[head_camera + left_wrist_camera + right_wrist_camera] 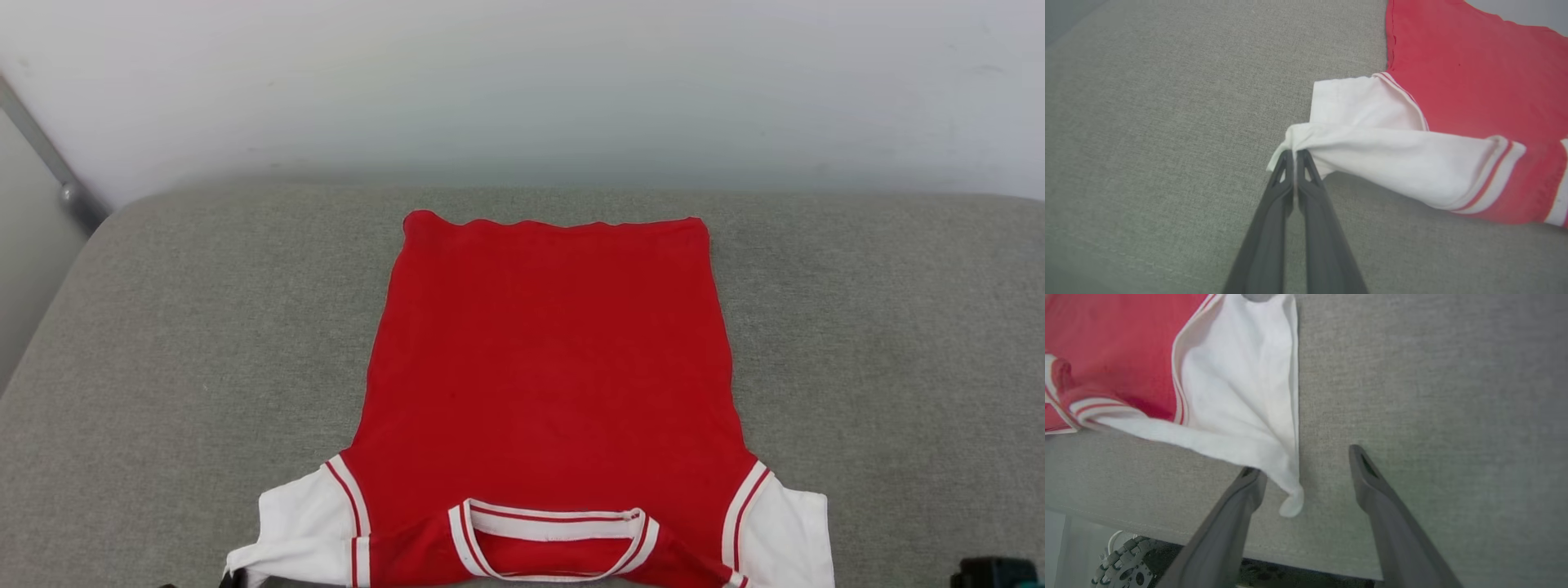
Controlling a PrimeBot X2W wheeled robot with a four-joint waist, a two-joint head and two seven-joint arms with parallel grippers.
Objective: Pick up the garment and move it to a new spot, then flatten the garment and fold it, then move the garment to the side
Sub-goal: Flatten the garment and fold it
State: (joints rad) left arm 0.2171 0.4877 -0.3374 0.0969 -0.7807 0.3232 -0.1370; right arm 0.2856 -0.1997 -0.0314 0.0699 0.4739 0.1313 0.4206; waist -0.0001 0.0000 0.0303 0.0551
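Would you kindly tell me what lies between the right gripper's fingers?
In the right wrist view, a white sleeve corner of the garment lies between the open fingers of the right gripper, over grey cushion.

Support: a grey fabric-covered cushion with rounded far corners is seen.
On it: the garment is laid flat, plain red side up, collar at the near edge, hem toward the far edge.
Sleeves: white, spread outward on the cushion.
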